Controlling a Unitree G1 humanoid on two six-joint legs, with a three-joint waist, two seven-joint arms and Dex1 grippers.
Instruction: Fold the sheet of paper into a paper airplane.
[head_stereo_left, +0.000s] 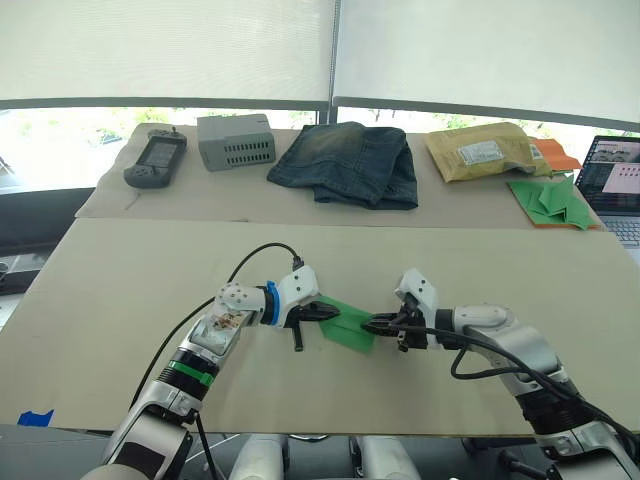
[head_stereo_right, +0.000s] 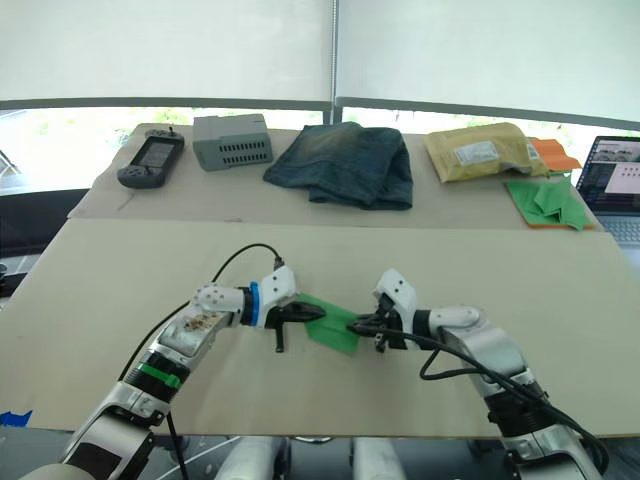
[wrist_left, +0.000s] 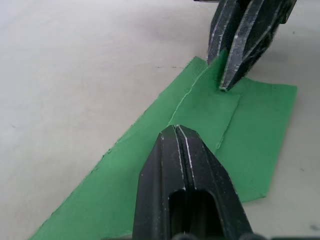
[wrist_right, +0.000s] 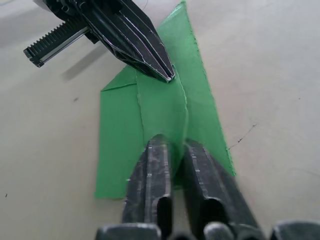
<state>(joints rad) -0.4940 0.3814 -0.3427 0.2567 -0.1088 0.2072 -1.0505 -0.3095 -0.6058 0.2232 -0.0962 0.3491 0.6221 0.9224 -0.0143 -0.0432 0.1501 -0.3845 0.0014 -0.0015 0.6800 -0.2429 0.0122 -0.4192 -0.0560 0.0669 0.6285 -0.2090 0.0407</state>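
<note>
On the near part of the table (head_stereo_left: 120, 290), both arms reached inward, fingertips facing across the green sheet of paper (head_stereo_left: 348, 326). The left gripper (head_stereo_left: 328, 313) had its fingers pressed together, tip resting on the paper. The right gripper (head_stereo_left: 377, 323) was nearly closed, its fingers slightly apart around a raised fold. The sheet lay flat, partly folded, with visible creases.

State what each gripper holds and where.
Both rest on the green paper: left gripper at one end, right gripper at the other. A true grip cannot be told.
</note>
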